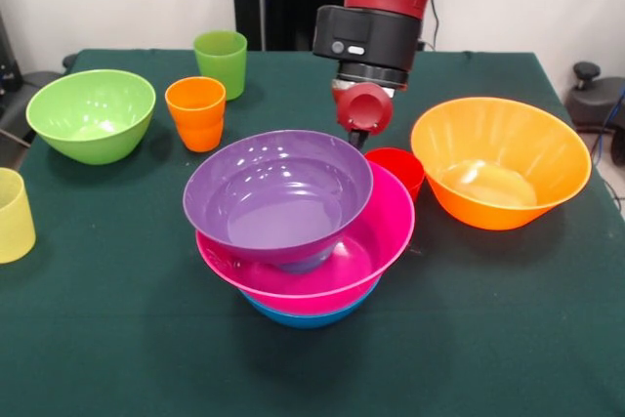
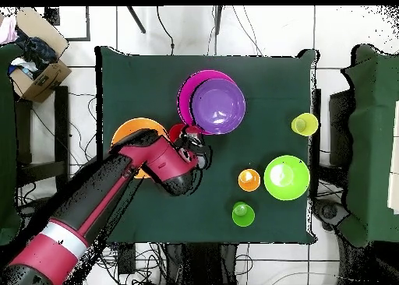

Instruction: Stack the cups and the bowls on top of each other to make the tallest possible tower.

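The gripper (image 1: 359, 134) hangs just behind the far rim of the purple bowl (image 1: 276, 194), and its tips are hidden by that rim in the front view and by the arm's wrist in the overhead view, so I cannot tell whether the jaws are open or closed, or whether they hold anything. Directly beside the gripper, touching or nearly touching the pile, stands the red cup (image 1: 397, 169), upright and partly hidden behind the pink bowl (image 1: 366, 241).

Just in front of the jaws is the tower (image 1: 298, 231): the purple bowl sits tilted inside the pink bowl, with something bluish under it that I cannot identify, and the pink bowl rests in a blue bowl (image 1: 308, 317) of which only the lower edge shows. All three open upward.

To one side of the gripper, near the red cup but apart from it, sits the orange bowl (image 1: 500, 161), upright on the green table (image 1: 117, 339). To the other side stand the orange cup (image 1: 196, 112) and, behind it, the green cup (image 1: 222, 62), both upright and just beside each other. Farther out on that side lies the lime green bowl (image 1: 92, 113), and well apart, at the table's edge, the pale yellow cup (image 1: 14, 214).
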### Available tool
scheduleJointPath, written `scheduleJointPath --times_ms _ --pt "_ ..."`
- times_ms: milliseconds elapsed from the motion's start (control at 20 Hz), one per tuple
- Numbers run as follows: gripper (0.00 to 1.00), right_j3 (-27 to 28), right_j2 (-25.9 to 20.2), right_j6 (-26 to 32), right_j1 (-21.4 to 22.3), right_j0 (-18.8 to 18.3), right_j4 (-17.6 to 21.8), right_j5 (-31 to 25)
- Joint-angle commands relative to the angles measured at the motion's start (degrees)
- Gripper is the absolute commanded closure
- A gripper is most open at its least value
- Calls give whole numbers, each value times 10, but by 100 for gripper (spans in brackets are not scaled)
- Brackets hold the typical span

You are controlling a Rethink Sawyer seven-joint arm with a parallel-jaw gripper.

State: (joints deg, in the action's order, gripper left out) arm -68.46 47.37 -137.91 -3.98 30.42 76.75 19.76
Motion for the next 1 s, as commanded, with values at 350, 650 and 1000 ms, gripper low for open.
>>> scheduleJointPath --times_ms 350,650,1000 --pt "0 2 -49 -94 -12 34 56 18" --pt "0 -3 -49 -70 1 33 51 19" --pt "0 -11 -41 -77 5 39 59 27"
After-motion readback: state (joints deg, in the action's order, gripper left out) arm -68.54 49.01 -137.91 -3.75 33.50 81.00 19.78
